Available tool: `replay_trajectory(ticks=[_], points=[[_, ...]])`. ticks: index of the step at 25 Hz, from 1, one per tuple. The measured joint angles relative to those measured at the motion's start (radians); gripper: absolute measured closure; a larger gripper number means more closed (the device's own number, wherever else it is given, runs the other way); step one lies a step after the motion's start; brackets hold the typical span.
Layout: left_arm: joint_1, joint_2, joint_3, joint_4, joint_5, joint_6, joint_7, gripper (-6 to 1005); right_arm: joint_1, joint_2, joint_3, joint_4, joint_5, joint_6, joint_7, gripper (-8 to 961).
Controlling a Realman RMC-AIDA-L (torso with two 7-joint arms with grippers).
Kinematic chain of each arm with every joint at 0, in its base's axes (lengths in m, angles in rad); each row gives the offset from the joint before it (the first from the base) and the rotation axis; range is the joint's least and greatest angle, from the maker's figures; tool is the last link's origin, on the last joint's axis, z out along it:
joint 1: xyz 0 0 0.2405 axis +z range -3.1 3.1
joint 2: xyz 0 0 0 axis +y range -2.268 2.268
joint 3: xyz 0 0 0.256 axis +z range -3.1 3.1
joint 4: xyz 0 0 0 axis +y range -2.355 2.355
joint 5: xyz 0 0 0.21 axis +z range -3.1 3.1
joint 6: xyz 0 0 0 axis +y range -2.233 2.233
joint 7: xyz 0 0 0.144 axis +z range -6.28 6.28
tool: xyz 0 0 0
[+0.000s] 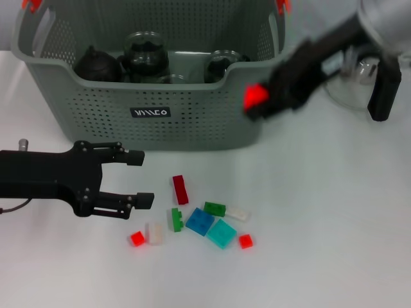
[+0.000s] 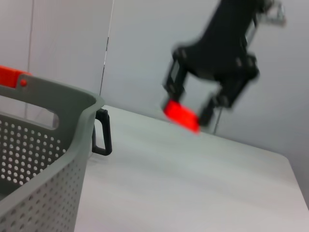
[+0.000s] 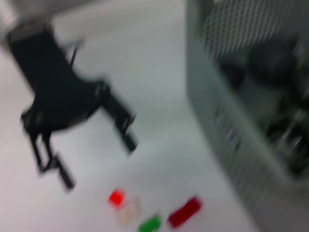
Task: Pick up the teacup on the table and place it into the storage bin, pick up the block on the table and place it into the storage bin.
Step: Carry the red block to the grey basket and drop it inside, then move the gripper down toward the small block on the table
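- The right claw (image 1: 257, 99) is smeared in every view; it hangs in the air in front of the storage bin's (image 1: 192, 122) front right corner, closed on a red block (image 1: 255, 96).
- The left wrist view shows that same claw from afar, red block (image 2: 181, 115) between its fingers, above bare bench (image 2: 193, 183).
- Behind the right arm a glass teapot (image 1: 359, 77) is mostly hidden; only its black handle (image 1: 384, 93) shows plainly.
- The bin's back rim is cut off at the top of the head view; orange clips (image 1: 31, 5) sit at its upper corners.
- Inside the bin lie dark and glass vessels (image 1: 144, 58), packed close; which is a teacup I cannot tell.
- The left claw (image 1: 142, 178) hangs well above the bench left of the loose blocks, fingers spread wide, holding nothing.
- Loose blocks (image 1: 205, 221) lie scattered in front of the bin: dark red, green, blue, teal, white, small red ones.
- Open bench lies to the right of the blocks.
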Motion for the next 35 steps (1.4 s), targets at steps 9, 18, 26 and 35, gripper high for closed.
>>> replay_trajectory(ticks=[9,18,26,35], points=[[-0.005,0.0,0.003,-0.004,0.001,0.0,0.004,152,0.134,0.012,0.056,0.19,-0.097,0.34,-0.107,507],[-0.006,0.0,0.005,-0.005,0.001,0.001,0.009,152,0.232,-0.036,0.089,0.631,-0.088,0.73,-0.21,502],[-0.017,0.004,0.006,-0.005,0.002,0.0,0.008,152,0.238,-0.036,0.09,0.704,-0.088,0.8,-0.225,491],[-0.02,0.005,0.007,-0.006,0.004,0.0,0.01,152,0.224,-0.037,0.088,0.666,-0.092,0.799,-0.224,306]])
